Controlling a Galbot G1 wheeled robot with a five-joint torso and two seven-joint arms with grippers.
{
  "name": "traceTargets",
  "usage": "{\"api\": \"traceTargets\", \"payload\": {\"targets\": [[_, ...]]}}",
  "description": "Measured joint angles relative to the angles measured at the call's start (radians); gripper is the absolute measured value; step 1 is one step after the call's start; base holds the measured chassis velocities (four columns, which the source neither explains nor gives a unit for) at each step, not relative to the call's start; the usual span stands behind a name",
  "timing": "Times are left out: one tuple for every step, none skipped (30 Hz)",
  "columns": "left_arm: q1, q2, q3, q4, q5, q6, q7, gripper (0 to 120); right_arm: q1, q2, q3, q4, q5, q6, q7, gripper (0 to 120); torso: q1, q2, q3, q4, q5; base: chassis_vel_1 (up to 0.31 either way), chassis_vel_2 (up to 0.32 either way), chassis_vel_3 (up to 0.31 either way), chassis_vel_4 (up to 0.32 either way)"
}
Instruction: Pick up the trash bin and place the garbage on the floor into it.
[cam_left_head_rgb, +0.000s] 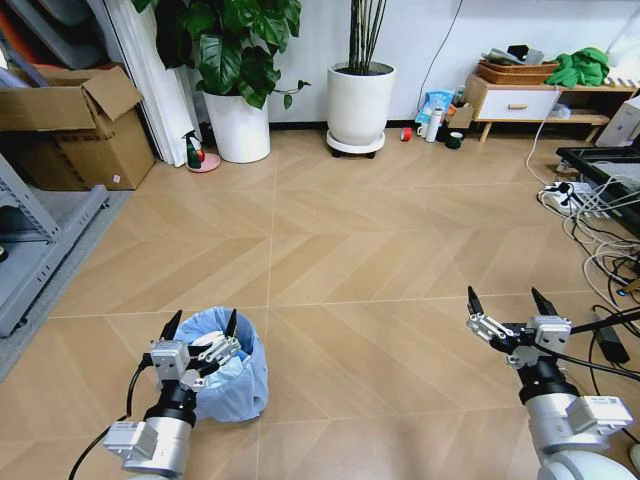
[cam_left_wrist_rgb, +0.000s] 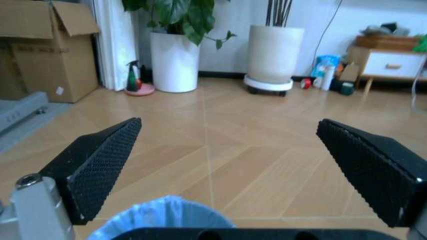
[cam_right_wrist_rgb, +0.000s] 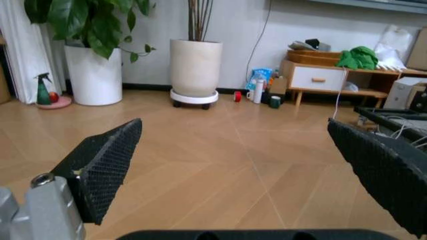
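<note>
Trash bin (cam_left_head_rgb: 232, 368) sits just beneath left gripper (cam_left_head_rgb: 201, 328), jaws spread

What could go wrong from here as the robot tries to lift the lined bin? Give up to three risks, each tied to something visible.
1. The left gripper hovers open over the trash bin; its fingers might pinch only the loose blue liner and pull it out.
2. The bin looks light and could tip.
3. The cables on the floor beside the right gripper could snag.
</note>
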Motion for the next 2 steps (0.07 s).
{"api": "traceTargets", "payload": {"targets": [[0.004, 0.0, -0.004, 0.0, 0.004, 0.0, 0.007, 100, 0.0, -0.001, 0.0, 0.0, -0.002, 0.0, -0.001, 100, 0.0, 0.0, 0.0, 0.0001, 0.0001, 0.0, 0.0, 0.0, 0.0], [0.007, 0.001, -0.006, 0.001, 0.005, -0.002, 0.014, 100, 0.001, -0.002, -0.001, 0.0, -0.002, 0.0, -0.002, 100, 0.0, 0.0, 0.0, 0.0, 0.0001, 0.0, 0.0, 0.0, 0.0]]}}
